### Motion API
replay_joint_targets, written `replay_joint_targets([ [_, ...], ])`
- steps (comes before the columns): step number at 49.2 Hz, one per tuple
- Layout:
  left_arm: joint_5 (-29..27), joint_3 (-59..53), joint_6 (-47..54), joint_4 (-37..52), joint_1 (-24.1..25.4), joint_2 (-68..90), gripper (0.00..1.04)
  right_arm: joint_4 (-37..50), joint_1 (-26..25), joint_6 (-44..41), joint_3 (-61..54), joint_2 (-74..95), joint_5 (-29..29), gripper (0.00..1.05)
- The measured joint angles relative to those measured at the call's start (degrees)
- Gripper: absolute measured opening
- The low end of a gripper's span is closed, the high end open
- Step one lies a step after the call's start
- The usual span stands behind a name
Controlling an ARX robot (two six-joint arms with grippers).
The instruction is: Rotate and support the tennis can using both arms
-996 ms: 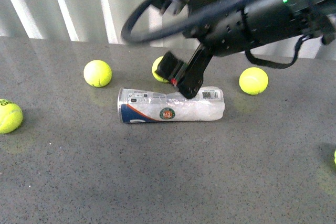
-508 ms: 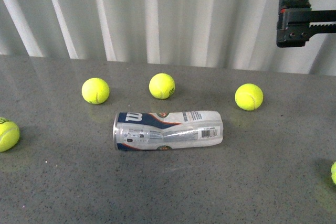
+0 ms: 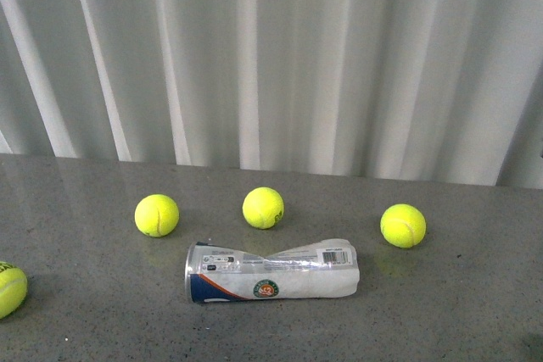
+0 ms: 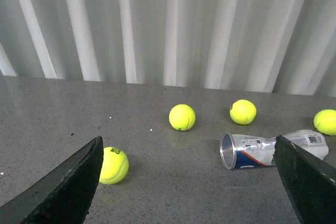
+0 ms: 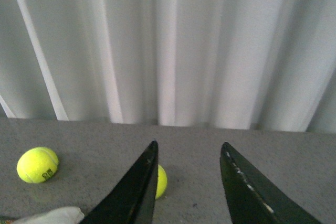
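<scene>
The tennis can point(image 3: 271, 273) lies on its side on the grey table point(image 3: 458, 320), a dented clear tube. Its silver rim is on the left, with navy and orange print and a round logo beside it. No arm shows in the front view. In the left wrist view the can point(image 4: 265, 150) turns its open mouth toward the camera and lies just ahead of one finger point(image 4: 310, 182). My left gripper point(image 4: 188, 140) is open wide and holds nothing. My right gripper point(image 5: 189, 144) is open and empty above the table. A pale end of the can point(image 5: 55, 216) shows at the picture's edge.
Three yellow tennis balls point(image 3: 157, 214), point(image 3: 263, 208), point(image 3: 403, 225) lie in a row behind the can, and another ball point(image 3: 8, 290) is at the far left. A white corrugated wall point(image 3: 271, 57) closes the table's back edge.
The right arm, low over the can one second ago, has lifted away and left the front view. The can has rolled about its long axis. The whole scene now sits lower in the picture.
</scene>
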Motion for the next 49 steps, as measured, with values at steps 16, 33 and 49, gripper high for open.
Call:
replay_joint_targets([
  [16,0.0,0.0,0.0,0.0,0.0,0.0,0.98,-1.7,-2.9,-0.2,-10.5,-11.9,-3.6,0.03],
  [33,0.0,0.0,0.0,0.0,0.0,0.0,0.98,-5.9,-8.2,-0.2,-18.6,-24.0,-8.5,0.03],
  [49,0.0,0.0,0.0,0.0,0.0,0.0,0.98,-18.0,-8.2,-0.2,-21.2,-38.7,-8.8,0.03],
])
